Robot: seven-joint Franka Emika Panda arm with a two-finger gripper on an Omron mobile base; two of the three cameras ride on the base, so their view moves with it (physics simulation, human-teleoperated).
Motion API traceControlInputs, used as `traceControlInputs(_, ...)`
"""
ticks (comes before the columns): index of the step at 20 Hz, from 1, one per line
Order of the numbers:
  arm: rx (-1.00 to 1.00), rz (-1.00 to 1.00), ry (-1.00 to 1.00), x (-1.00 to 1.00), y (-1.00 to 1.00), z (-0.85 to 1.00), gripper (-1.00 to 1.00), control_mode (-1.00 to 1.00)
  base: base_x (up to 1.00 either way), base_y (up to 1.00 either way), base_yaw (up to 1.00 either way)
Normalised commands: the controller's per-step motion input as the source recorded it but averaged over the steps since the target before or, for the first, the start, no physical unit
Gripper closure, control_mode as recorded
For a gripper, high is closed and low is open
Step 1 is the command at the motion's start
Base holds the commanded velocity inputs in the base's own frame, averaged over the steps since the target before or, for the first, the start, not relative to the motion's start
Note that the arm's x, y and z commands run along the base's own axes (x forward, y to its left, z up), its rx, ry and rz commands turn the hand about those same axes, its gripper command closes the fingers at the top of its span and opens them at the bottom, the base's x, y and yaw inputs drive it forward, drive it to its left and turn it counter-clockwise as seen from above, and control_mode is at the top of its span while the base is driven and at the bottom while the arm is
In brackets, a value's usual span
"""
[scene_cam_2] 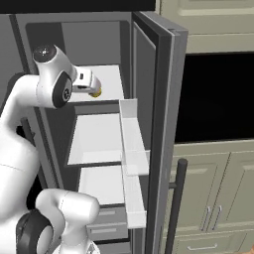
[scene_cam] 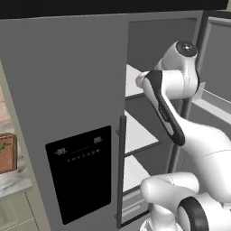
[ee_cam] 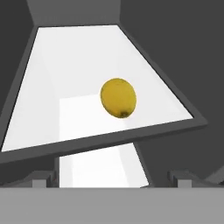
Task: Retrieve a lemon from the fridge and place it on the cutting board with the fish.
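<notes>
Your gripper [ee_cam: 112, 180] sits at the bottom of the hand view, jaws spread wide and holding nothing. The lemon [ee_cam: 118, 98] lies mid-frame on the fridge's [scene_cam: 67, 76] white upper shelf [ee_cam: 57, 78].

Inside the open fridge [scene_cam_2: 163, 74], the top white shelf [ee_cam: 65, 78] carries the lemon [ee_cam: 118, 98], which lies near the shelf's front edge, toward five o'clock from its middle. Two more white shelves [scene_cam_2: 96, 136] sit below it.

At nine o'clock in the left base view, the counter [scene_cam: 13, 182] carries the cutting board [scene_cam: 6, 153] with the fish [scene_cam: 3, 146] on it.
</notes>
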Motion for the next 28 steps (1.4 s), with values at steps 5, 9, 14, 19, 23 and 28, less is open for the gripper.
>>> traceControlInputs(5,0.0,0.0,0.06,0.52,-0.1,0.0,-1.0,-1.0,0.0,0.0,0.0)
traceControlInputs(9,0.0,0.0,0.04,0.46,-0.01,-0.01,-1.0,-1.0,0.0,0.0,0.0)
traceControlInputs(14,0.0,0.0,0.03,0.51,0.0,-0.14,-1.0,-1.0,0.0,0.0,0.0)
traceControlInputs(19,0.0,0.0,0.12,0.36,-0.01,-0.01,-1.0,-1.0,0.0,0.0,0.0)
traceControlInputs(23,0.0,0.0,0.05,0.2,0.0,-0.03,-1.0,-1.0,0.0,0.0,0.0)
traceControlInputs(28,0.0,0.0,0.03,0.14,0.0,-0.1,-1.0,-1.0,0.0,0.0,0.0)
